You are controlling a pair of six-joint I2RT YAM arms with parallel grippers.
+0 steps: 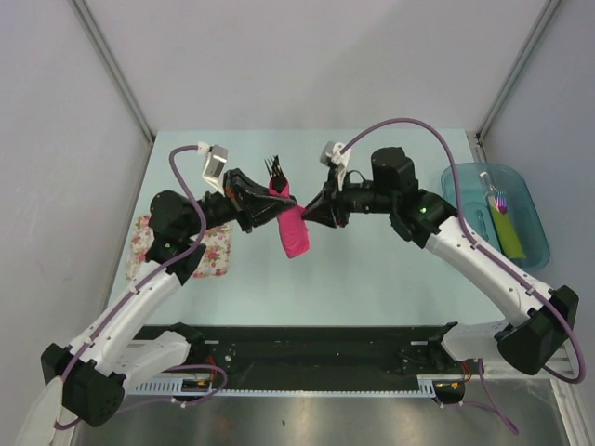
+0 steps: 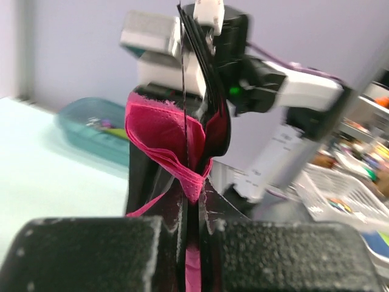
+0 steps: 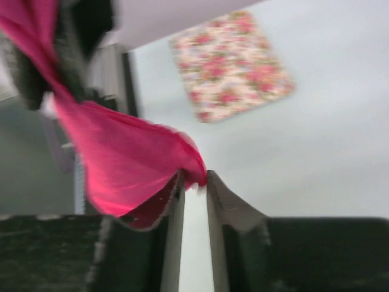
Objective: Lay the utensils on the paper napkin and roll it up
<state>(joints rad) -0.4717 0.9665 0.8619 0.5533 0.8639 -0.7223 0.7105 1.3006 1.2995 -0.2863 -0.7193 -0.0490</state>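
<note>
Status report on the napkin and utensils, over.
Left gripper shut on napkin and utensils, held aloft. Right gripper barely open at napkin's edge. Floral cloth, blue tray off to sides.

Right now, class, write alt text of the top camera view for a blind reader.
Above a pale table, the left tool grips a pink paper napkin wrapped round black utensils, with the right tool against it. Floral cloth left, blue tray right.

Matt paper napkin (image 1: 295, 232), glossy plastic utensils (image 1: 275, 169)
</note>
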